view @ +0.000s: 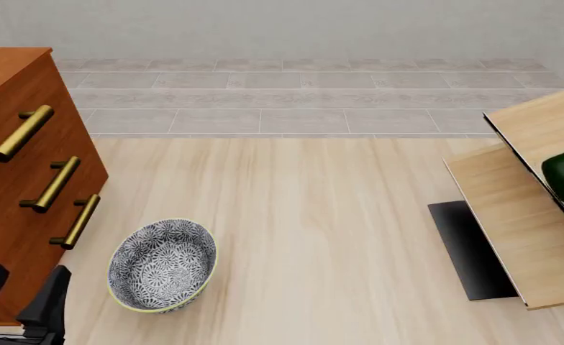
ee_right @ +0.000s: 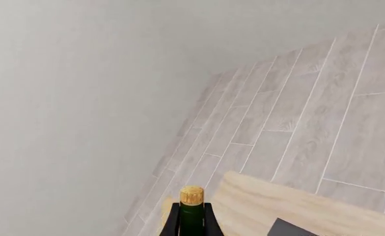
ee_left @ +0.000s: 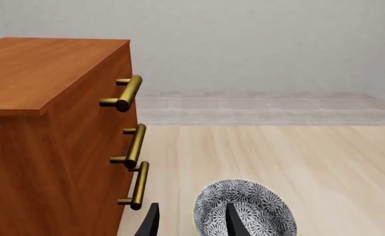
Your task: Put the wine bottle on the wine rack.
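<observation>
The front view looks down and forward over the table point(view: 321, 230) from the arms' side. The left wrist view sits low and close, facing the cabinet point(ee_left: 48, 128) and patterned bowl point(ee_left: 245, 206), both shared with the front view. The right wrist view tilts steeply, looking past a bottle point(ee_right: 192, 211) toward floor and wall.

The light was bright, even and soft in all views, with very faint shadows. The renders were sharp, without glare, blur or edge distortion.
</observation>
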Robot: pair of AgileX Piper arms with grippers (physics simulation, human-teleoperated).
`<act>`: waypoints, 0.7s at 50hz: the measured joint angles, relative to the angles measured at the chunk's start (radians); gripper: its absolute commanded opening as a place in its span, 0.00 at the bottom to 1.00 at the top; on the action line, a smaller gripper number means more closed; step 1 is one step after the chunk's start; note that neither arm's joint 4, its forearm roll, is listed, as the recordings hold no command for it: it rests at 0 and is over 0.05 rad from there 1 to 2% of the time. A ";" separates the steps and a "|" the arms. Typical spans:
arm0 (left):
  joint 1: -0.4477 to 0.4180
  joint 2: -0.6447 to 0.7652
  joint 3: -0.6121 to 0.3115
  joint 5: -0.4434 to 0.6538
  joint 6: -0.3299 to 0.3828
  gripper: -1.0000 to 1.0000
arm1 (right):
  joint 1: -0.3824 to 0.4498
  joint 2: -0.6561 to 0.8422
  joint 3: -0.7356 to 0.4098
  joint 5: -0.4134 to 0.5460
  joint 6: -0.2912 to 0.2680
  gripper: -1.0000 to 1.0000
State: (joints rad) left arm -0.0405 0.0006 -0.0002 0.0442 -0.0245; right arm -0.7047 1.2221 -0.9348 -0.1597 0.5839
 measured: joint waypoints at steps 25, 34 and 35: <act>-0.001 0.000 0.000 -0.004 0.003 1.00 | -0.003 0.013 0.026 -0.019 0.006 1.00; -0.002 0.000 0.000 -0.004 0.003 1.00 | 0.000 0.013 0.037 -0.012 0.000 1.00; -0.002 0.000 0.000 -0.004 0.003 1.00 | 0.000 0.012 0.037 -0.011 -0.001 1.00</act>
State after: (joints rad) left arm -0.0425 0.0007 -0.0003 0.0404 -0.0220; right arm -0.7044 1.2343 -0.8979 -0.1707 0.5834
